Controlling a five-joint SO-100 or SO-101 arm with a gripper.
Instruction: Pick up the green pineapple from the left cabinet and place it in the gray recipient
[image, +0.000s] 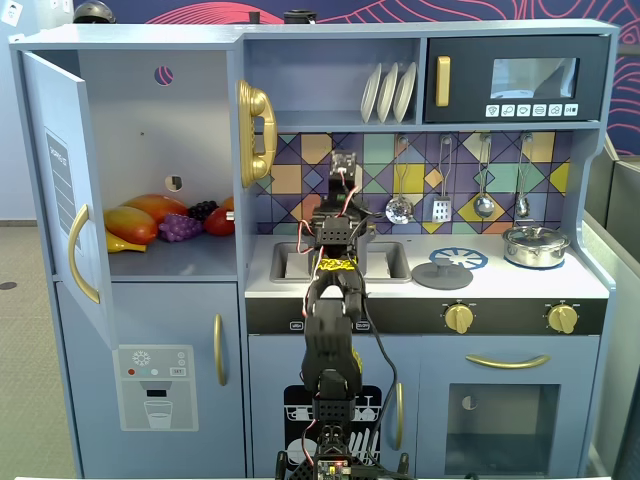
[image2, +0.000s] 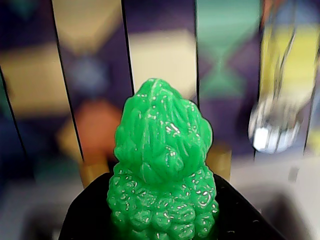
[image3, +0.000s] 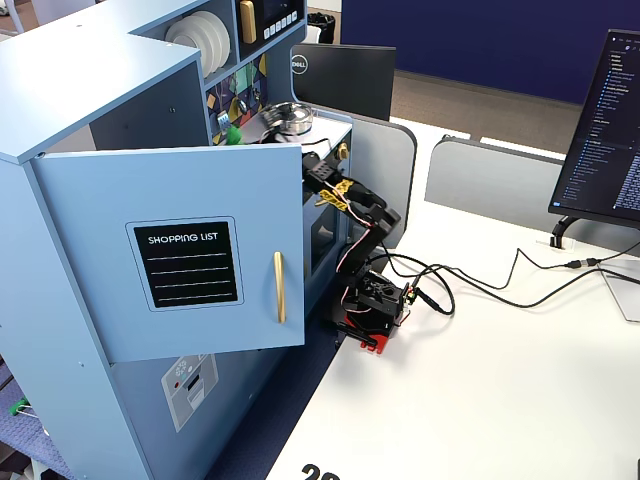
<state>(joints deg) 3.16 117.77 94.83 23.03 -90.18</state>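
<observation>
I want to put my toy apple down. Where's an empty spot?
The cupboard shelf is bare at its front right; its back left is crowded with fruit. The counter is free in front of the silver pot. The sink area is blocked by the arm.

Glossy bumpy plastic green pineapple (image2: 162, 175) in my claw, shiny metal lidded pot (image: 536, 245) right of sink, matt blue painted cabinet door (image3: 170, 250), smooth white desk (image3: 500, 390)
</observation>
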